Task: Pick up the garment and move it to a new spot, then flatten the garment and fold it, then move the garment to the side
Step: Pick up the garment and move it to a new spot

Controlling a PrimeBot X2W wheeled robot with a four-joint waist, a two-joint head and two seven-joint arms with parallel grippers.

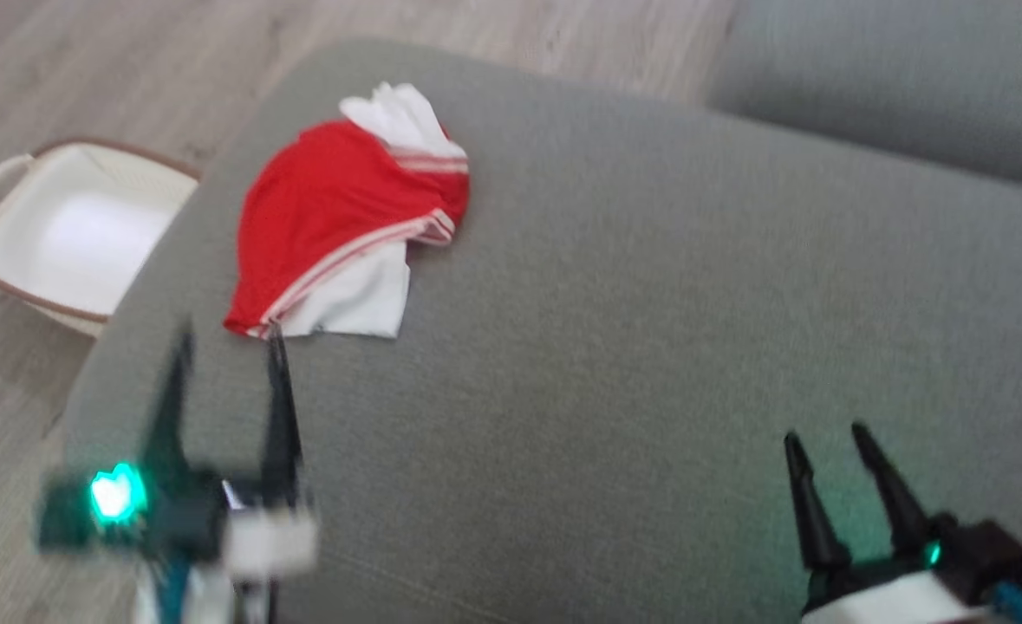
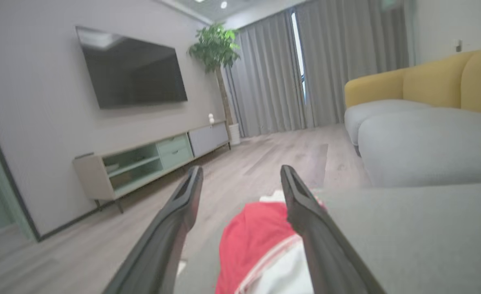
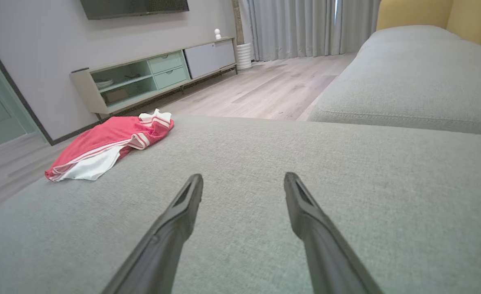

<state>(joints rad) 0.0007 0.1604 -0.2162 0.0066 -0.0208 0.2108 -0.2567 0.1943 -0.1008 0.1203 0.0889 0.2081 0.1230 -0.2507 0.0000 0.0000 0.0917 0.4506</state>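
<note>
One crumpled red-and-white garment (image 1: 328, 208) is laid near the left edge of one grey upholstered cushion (image 1: 649, 303). Two grippers are held over that cushion, fingers spread and empty: the left gripper (image 1: 230, 347) at the garment's hem, the right gripper (image 1: 825, 438) well apart. One white basket (image 1: 16, 217) is set beside the cushion's left edge.

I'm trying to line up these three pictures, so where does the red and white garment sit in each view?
Head view: garment upper left of centre, on the grey cushion, just beyond the left end effector.
Left wrist view: garment at bottom centre, between that end effector's open fingers.
Right wrist view: garment at left, mid-height, near the cushion's far edge.
Shared landmark: the grey cushion under it.
</note>
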